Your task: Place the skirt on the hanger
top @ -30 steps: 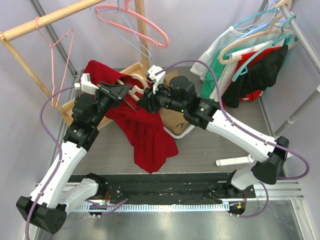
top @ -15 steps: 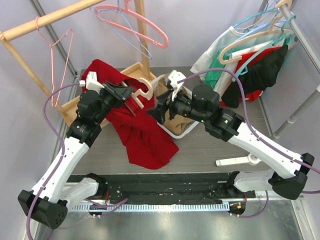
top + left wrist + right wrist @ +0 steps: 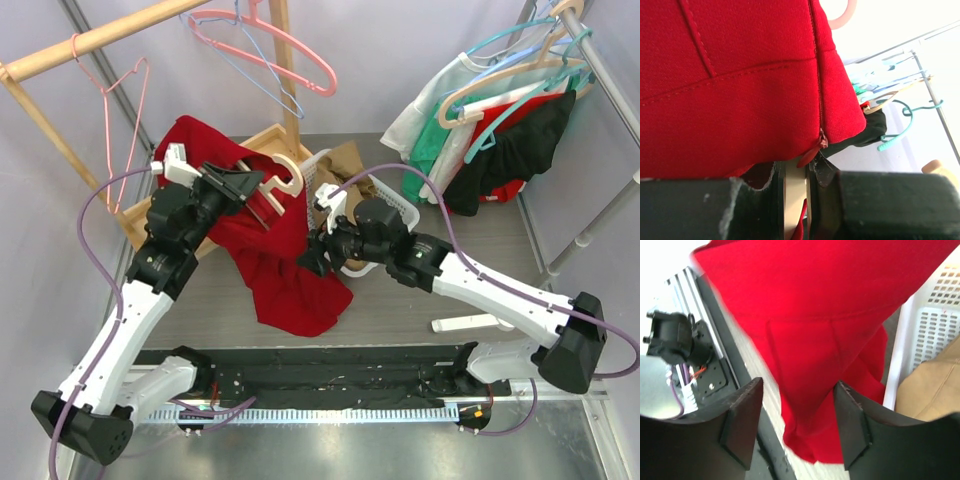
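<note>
Skirt (image 3: 285,275) hung from hanger (image 3: 291,176), which is held up by left gripper (image 3: 243,184).
Left jaws are clamped on the wooden hanger. Right gripper (image 3: 797,389) is seen with jaws apart, just beside the red skirt's lower folds, near the white basket (image 3: 926,325).

Rear left: blocked by the rack (image 3: 283,70), with pink hangers (image 3: 300,55) overhead and its base on the table (image 3: 520,250). Centre: the skirt (image 3: 285,275) drapes from the hanger (image 3: 283,180) down to the surface and closes the middle of the workspace. The basket (image 3: 392,198) stands just beside the skirt on its right. The right gripper (image 3: 799,386), jaws apart, sits at that narrow gap, with skirt filling the space ahead of it. Rear right: hung clothes (image 3: 500,150). Free passage: bare surface between basket and clothes, and front left of the skirt. A white part (image 3: 470,322) lies near the front right edge
</note>
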You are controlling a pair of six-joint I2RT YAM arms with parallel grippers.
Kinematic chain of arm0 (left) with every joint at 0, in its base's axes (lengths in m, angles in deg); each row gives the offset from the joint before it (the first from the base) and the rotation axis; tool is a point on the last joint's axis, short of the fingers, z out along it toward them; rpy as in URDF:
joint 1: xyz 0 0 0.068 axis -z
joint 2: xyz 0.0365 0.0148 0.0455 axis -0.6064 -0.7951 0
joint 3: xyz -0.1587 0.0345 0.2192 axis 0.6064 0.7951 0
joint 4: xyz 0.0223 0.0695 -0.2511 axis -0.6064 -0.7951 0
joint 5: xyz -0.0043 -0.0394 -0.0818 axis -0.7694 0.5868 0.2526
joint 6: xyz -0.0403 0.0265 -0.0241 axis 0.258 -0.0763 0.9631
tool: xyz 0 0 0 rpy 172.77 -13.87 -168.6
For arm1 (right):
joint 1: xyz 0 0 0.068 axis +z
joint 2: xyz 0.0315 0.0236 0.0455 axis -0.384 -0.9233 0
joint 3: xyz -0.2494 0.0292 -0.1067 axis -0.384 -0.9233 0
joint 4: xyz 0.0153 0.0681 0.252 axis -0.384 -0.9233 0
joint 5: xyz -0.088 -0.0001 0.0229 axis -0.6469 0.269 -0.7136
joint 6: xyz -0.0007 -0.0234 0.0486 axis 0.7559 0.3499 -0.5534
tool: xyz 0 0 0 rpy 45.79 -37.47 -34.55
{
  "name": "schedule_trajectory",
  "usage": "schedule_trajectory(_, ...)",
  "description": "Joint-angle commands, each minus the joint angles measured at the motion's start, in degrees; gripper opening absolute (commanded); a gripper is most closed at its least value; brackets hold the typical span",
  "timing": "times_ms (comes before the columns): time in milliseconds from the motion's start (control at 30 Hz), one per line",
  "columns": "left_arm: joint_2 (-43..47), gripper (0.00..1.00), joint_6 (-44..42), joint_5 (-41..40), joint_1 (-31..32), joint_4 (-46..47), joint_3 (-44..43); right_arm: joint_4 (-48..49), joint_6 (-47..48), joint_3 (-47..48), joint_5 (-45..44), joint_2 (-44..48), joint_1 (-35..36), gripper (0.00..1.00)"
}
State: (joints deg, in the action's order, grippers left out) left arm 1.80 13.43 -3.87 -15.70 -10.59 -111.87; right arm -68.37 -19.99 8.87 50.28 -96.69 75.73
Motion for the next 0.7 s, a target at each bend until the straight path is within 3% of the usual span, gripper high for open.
schedule_trajectory(0,3.3,0.0,0.2,-0.5,0.2,6.1,-2.1,7.0,-1.3,3.9,-1.9,-2.0,0.2,0.58)
schedule_trajectory(67,3.7,0.0,0.3,-0.7,0.2,6.1,-1.7,6.7,-1.1,5.1,-1.2,-3.2,0.3,0.54)
schedule_trajectory(133,4.0,0.0,0.5,-0.7,0.2,6.1,-1.8,6.2,-1.3,5.8,-0.8,-4.5,0.3,0.41)
schedule_trajectory(200,4.1,0.0,0.4,-0.6,0.2,6.1,-1.8,6.6,-1.5,5.9,-0.4,-4.9,0.2,0.26)
schedule_trajectory(233,4.1,0.0,0.4,-0.7,0.2,6.2,-1.8,6.8,-2.0,5.8,-0.5,-4.9,0.2,0.09)
schedule_trajectory(267,4.1,0.0,0.5,-0.6,0.2,6.1,-1.7,6.9,-2.0,6.0,-0.5,-4.8,0.3,0.02)
schedule_trajectory(500,4.1,0.0,-0.3,0.3,0.2,4.6,-1.2,6.9,-3.2,6.6,-3.0,-2.4,0.2,0.01)
schedule_trajectory(533,4.1,0.03,-0.5,0.6,0.2,4.3,-1.1,6.8,-3.5,7.1,-3.4,-2.2,0.2,0.01)
schedule_trajectory(567,4.1,0.18,-1.0,0.9,0.2,4.2,-0.6,6.5,-3.7,7.6,-3.3,-2.4,0.3,0.01)
schedule_trajectory(667,4.8,0.45,-1.7,2.0,0.2,3.7,0.4,6.0,-4.2,9.3,-3.4,-3.0,0.3,0.01)
